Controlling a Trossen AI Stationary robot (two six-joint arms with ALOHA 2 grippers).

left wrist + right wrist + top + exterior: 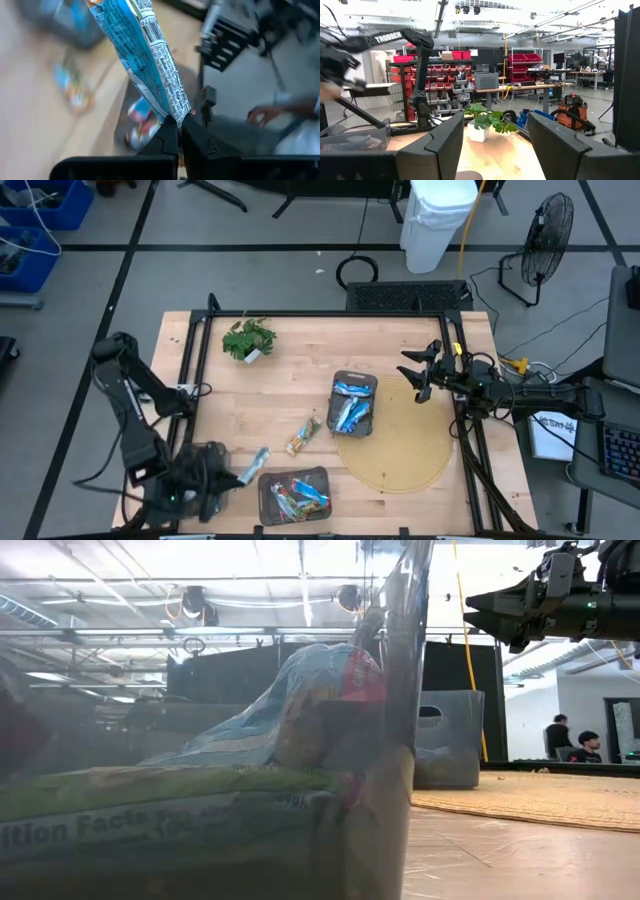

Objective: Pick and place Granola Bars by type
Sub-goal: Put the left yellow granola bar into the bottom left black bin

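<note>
now left gripper (180,131) pinches blue bar's (140,50) end.

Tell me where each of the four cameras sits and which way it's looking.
High: overhead, straight down on table, both arms.
Low: table level, pressed against tray; right arm above.
Left wrist: past left tool pinching blue bar.
Right wrist: level, past open right tool toward plant.
Shared: high also shows plant.
</note>
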